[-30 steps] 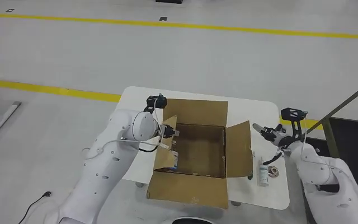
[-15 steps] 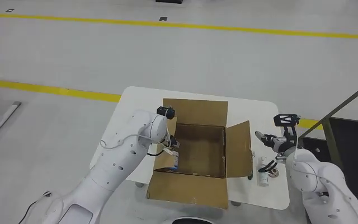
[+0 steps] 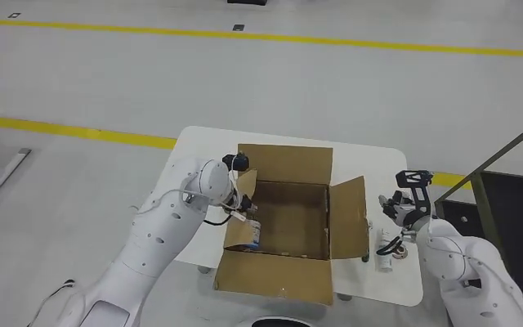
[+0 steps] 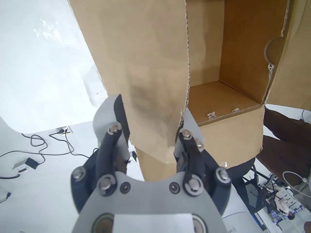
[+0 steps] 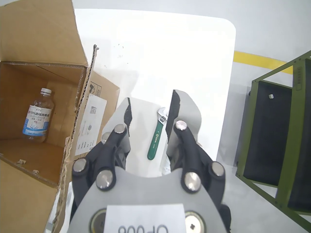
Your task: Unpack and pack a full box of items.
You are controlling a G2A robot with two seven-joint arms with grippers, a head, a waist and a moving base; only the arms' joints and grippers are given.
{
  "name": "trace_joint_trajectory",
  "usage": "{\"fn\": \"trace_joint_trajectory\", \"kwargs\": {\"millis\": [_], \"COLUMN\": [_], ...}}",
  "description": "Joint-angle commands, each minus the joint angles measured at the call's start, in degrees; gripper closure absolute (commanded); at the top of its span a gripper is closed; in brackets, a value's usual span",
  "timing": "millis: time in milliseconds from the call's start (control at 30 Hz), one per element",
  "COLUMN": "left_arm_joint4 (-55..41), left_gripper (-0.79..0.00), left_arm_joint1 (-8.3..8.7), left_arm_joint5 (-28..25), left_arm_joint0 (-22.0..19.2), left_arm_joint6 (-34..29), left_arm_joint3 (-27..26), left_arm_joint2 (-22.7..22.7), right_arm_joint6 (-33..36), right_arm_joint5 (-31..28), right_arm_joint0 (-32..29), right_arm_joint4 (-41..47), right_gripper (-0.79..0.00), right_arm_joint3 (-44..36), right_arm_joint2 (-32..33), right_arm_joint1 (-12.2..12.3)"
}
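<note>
Top view puts the cardboard box (image 3: 278,282) in the middle of the white table (image 3: 196,151), its flaps open, with one arm at each side. The left gripper (image 4: 153,105) is at the box's left flap (image 4: 145,49). Its fingers are spread wide with the flap's lower end between them, and they clamp nothing, though I cannot tell whether a pad touches the cardboard. The right gripper (image 5: 151,96) hangs over the table to the right of the box, also wide apart and empty, with a green-handled wrench (image 5: 156,137) lying on the table beneath it. One item shows inside the box: a clear bottle (image 5: 37,116) with a white cap and a blue and white label, against the left wall. I cannot tell whether it stands or leans. The bottle looks like thin plastic holding liquid, so it is probably moderately heavy for its size, smooth and round, and liable to turn or slip in a loose pinch. The labelled middle of its body seems the best place to grip, squarely across its width rather than at the narrow cap. The flap is light and stiff only along its flutes, with ragged torn edges. It would bend or crease if pushed hard, and it stands close to the bottle, so any reach down along that wall probably needs it kept folded outward. The wrench is rigid metal and lies flat, best taken across its handle.
</note>
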Motion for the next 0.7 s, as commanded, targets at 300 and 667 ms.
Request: {"fn": "trace_joint_trajectory", "kwargs": {"millis": [300, 667], "left_arm_joint4": [-3.9, -10.7], "left_gripper": [0.0, 0.0], "left_arm_joint1": [0.67, 1.39], "left_arm_joint5": [-0.7, -1.8], "left_arm_joint0": [2.0, 3.8], "left_arm_joint6": [1.8, 3.7], "left_arm_joint3": [-2.3, -2.7], "left_arm_joint2": [-3.0, -6.8], "right_arm_joint6": [3.1, 8.7], "right_arm_joint5": [-0.2, 2.7], "right_arm_joint0": [0.7, 3.3], "right_arm_joint4": [-0.6, -4.2], "right_gripper": [-0.006, 0.0], "right_arm_joint3": [2.4, 8.1], "right_arm_joint2": [0.1, -3.7], "right_arm_joint1": [0.0, -0.2]}}
